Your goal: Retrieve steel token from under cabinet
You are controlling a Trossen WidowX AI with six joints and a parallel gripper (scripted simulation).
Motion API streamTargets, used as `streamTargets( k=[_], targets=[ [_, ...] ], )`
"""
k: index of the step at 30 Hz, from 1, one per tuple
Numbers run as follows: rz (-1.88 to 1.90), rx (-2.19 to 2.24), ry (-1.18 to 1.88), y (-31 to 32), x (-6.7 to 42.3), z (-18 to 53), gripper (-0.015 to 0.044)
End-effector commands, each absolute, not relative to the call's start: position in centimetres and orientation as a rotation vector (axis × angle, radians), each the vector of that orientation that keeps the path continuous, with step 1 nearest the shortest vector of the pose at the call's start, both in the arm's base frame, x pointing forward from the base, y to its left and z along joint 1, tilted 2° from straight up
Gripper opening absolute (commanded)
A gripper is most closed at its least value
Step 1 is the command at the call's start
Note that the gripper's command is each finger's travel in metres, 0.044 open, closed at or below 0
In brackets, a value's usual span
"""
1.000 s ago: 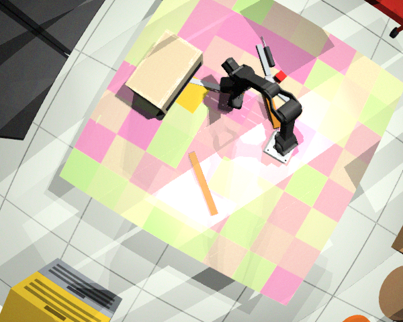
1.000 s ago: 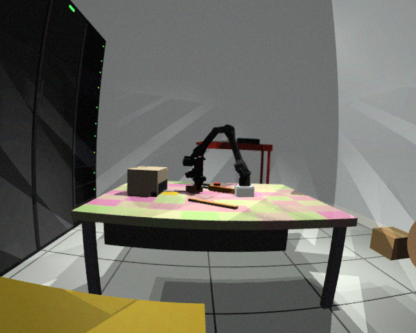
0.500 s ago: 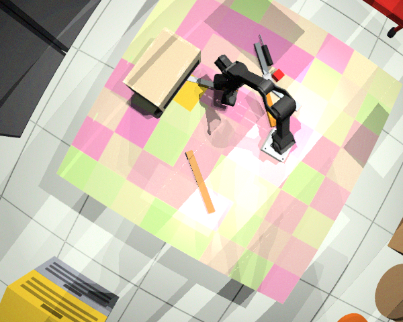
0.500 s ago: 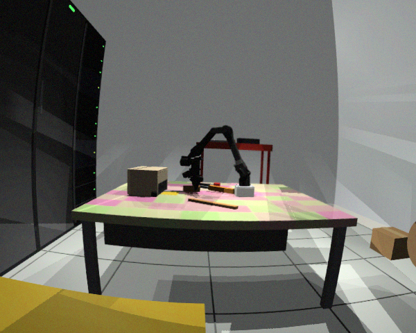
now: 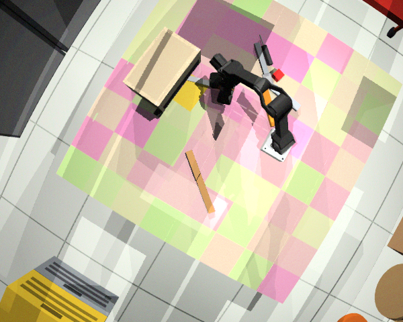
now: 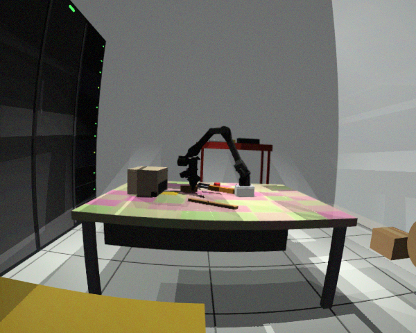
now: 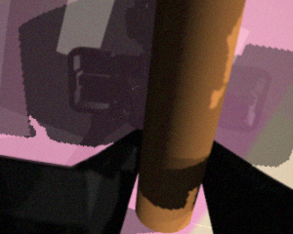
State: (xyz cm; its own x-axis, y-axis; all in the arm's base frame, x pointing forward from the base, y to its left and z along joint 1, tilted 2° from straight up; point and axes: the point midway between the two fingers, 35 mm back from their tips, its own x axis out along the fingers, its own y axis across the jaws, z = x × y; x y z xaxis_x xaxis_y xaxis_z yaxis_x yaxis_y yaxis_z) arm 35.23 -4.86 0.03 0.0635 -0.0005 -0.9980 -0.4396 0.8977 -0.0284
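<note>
The cabinet (image 5: 165,66) (image 6: 147,180) is a tan box with a dark vented front. The yellow marked area (image 5: 189,98) (image 6: 169,193) lies in front of it. My gripper (image 5: 223,87) (image 6: 193,188) (image 7: 171,140) is low over the table and shut on the round orange-brown handle (image 7: 188,107) of a tool. A flat grey blade (image 5: 198,80) runs from under the gripper across the area's upper end to the cabinet's front edge. Whether its tip is under the cabinet is hidden. The steel token is not visible in any view.
A long wooden stick (image 5: 202,187) (image 6: 212,203) lies in front. Beside the arm are an orange bar (image 5: 271,119) (image 6: 220,189), a red block (image 5: 278,75) (image 6: 217,184), a grey strip (image 5: 261,58) and a black piece (image 5: 266,55). The arm's white base (image 5: 266,149) (image 6: 244,191) stands right of the cabinet.
</note>
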Motion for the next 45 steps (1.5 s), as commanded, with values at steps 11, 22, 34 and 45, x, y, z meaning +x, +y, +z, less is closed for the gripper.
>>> streamTargets(
  k=[11, 22, 34, 45],
  targets=[
    [0.343, -0.367, 1.472, -4.0, 37.0, 0.2, 0.0],
    [0.343, -0.366, 1.471, -3.4, 38.1, 0.3, 0.0],
    [0.344, -0.366, 1.47, -2.8, 39.2, 0.4, 0.0],
    [0.344, -0.366, 1.469, -2.3, 39.7, 0.4, 0.0]
  ],
)
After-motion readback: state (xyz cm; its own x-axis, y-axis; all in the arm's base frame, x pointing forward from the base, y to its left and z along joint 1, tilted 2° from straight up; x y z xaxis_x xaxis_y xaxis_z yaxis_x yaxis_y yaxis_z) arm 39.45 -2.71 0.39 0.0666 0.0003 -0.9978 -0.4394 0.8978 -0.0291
